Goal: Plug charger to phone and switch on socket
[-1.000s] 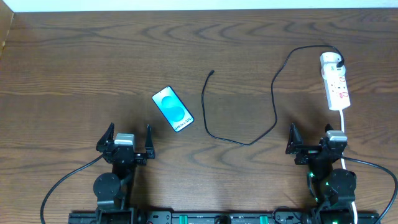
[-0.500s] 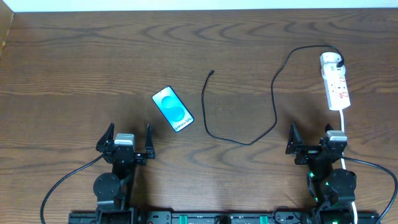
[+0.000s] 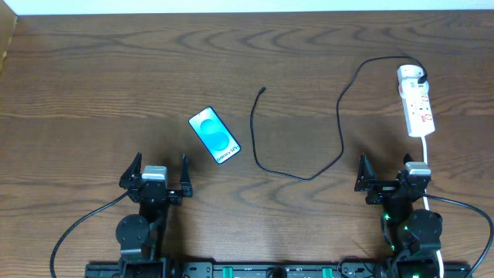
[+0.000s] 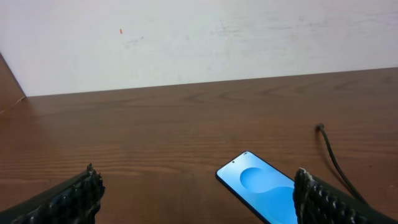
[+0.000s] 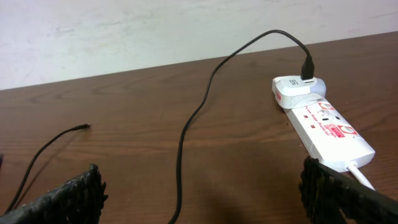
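Note:
The phone (image 3: 214, 135) lies flat and tilted on the wooden table, cyan screen up; it also shows in the left wrist view (image 4: 261, 190). The charger's black cable (image 3: 340, 131) loops across the middle, its plug tip (image 3: 264, 90) lying loose right of the phone, its white adapter (image 3: 410, 75) plugged into the far end of the socket (image 3: 418, 110). The right wrist view shows the cable (image 5: 193, 124), the adapter (image 5: 297, 88) and the socket (image 5: 329, 129). My left gripper (image 3: 158, 176) is open and empty near the front edge. My right gripper (image 3: 388, 174) is open and empty in front of the socket.
The socket's white cord (image 3: 425, 151) runs from it toward my right arm. A white wall (image 4: 199, 37) stands behind the table's far edge. The table's left edge (image 3: 6, 46) shows at the far left.

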